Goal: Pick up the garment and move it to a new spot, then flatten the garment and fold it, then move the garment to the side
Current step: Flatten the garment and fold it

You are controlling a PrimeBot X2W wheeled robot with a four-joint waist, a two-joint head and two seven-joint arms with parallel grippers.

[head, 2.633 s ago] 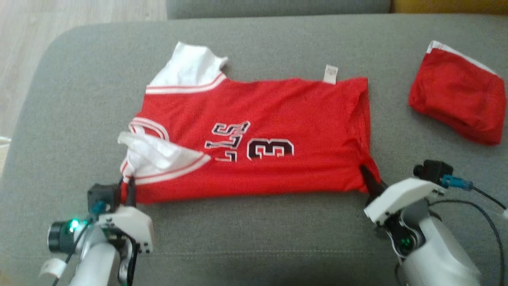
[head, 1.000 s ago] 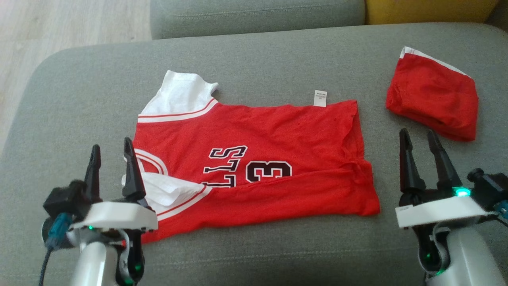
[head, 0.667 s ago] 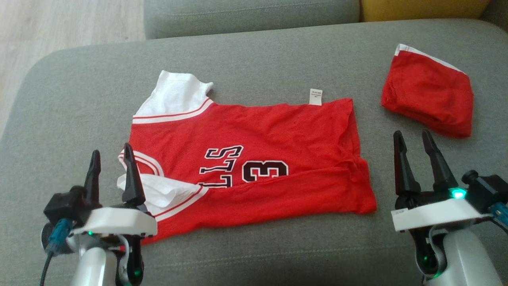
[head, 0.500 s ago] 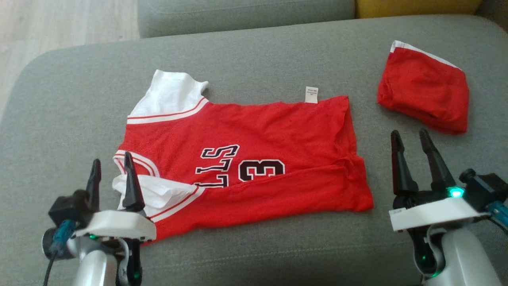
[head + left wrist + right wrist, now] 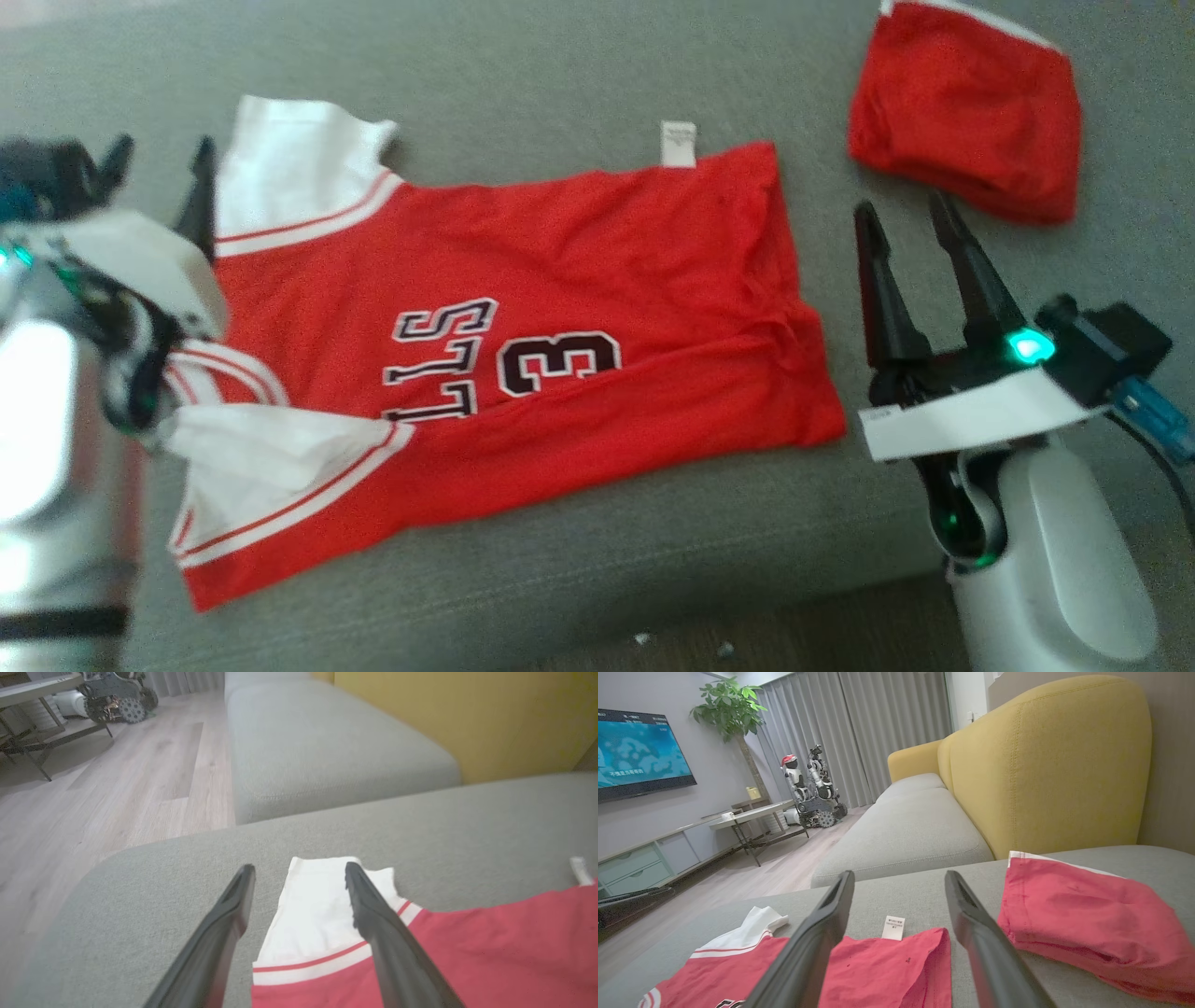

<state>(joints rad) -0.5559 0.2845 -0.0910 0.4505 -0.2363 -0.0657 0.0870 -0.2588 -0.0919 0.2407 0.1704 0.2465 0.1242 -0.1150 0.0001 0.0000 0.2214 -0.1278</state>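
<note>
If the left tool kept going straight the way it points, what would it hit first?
Probably the white sleeve of the jersey: in the left wrist view the open left tool frames it. Its height over the cloth is unclear, so it might pass over onto the grey cushion beyond.

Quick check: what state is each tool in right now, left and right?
Left tool: open, holding nothing.
Right tool: open, holding nothing.
</note>
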